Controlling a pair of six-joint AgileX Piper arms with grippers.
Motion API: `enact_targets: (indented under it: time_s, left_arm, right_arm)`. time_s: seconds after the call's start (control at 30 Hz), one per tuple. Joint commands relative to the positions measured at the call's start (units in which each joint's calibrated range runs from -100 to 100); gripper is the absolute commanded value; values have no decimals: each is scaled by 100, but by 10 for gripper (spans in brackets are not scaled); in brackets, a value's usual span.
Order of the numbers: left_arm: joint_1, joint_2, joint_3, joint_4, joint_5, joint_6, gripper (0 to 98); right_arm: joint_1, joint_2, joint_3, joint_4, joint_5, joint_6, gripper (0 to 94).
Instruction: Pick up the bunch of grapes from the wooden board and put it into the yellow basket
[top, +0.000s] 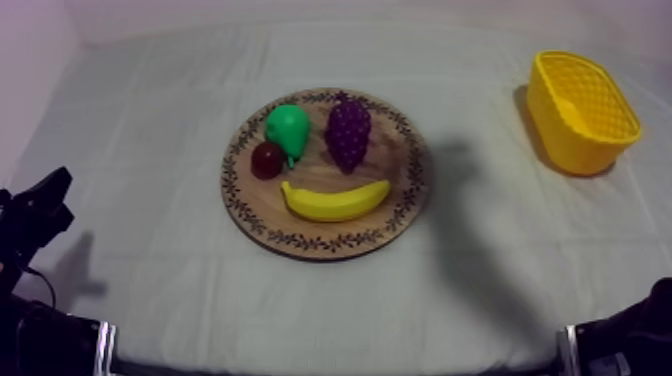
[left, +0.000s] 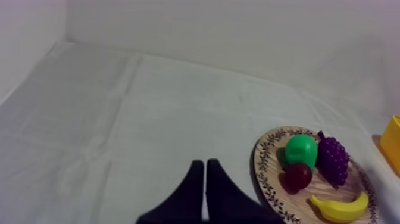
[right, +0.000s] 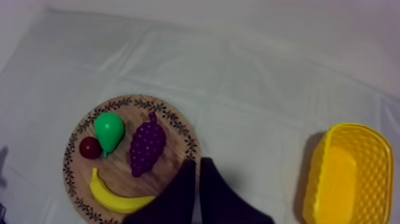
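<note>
- Your right gripper (right: 198, 162) is closed on nothing: the two black fingers lie together as a narrow wedge. From its own camera the tips point at the rim of the wooden board (right: 180, 127), near the narrow end of the bunch of grapes (right: 147, 146).
- Your left gripper (left: 206, 164) is also closed on nothing, over bare cloth. The pear (left: 300, 150) and the small red fruit (left: 297, 176) lie between it and the grapes.
- The board sits in the middle of the table (top: 150, 120). The grapes lie flat on the half of the board that faces the right edge of the table. They are just beside the pear and apart from the banana (top: 334, 201).
- The long axis of the grapes runs from the far edge of the table toward the near edge. The stem end is far and the narrow tip points at the banana.
- The yellow basket (top: 582, 110) stands near the far right corner, well apart from the board.
- I judge that the right arm is the nearer one, both to the grapes and to the basket. You probably need to open its fingers and close them across the short width of the grapes. The pear side leaves little room.
</note>
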Motion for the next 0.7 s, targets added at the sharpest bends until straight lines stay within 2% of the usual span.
enact_targets:
  time_s: [0.0,0.37,0.67]
  left_arm:
    - [-2,0,-2,1,0,1,1]
    - [-2,0,-2,1,0,0,1]
    - [-2,0,-2,1,0,0,1]
  right_arm:
    - [-44,221,-182,30,87,-56,4]
    - [-346,1201,-1397,48,862,-444,3]
    - [-606,2085,-2467,82,1738,-754,3]
